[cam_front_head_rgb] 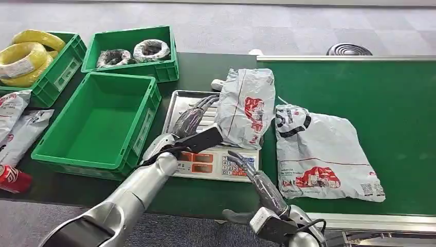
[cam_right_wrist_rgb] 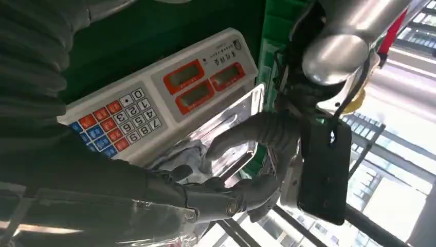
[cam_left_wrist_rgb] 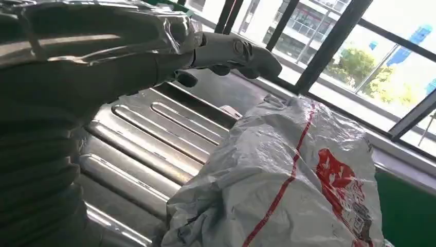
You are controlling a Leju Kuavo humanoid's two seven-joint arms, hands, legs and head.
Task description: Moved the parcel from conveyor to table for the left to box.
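A grey plastic parcel [cam_front_head_rgb: 244,105] with red print lies across the right side of the scale's steel tray [cam_front_head_rgb: 177,103], its far end on the conveyor's edge. My left hand [cam_front_head_rgb: 191,117] is stretched over the tray, fingers straight and spread, their tips at the parcel's left edge without gripping it. In the left wrist view the fingers [cam_left_wrist_rgb: 231,51] hover above the ribbed tray [cam_left_wrist_rgb: 144,139] beside the parcel [cam_left_wrist_rgb: 288,190]. My right hand [cam_front_head_rgb: 258,182] hangs open in front of the scale's keypad [cam_front_head_rgb: 234,165], holding nothing. The empty green box [cam_front_head_rgb: 97,123] stands left of the scale.
A second grey parcel [cam_front_head_rgb: 321,152] lies on the green conveyor [cam_front_head_rgb: 391,98]. At the back left are a bin of yellow coils [cam_front_head_rgb: 31,56] and a bin of wrapped coils [cam_front_head_rgb: 131,51]. More parcels [cam_front_head_rgb: 15,123] and a red can [cam_front_head_rgb: 13,177] lie far left.
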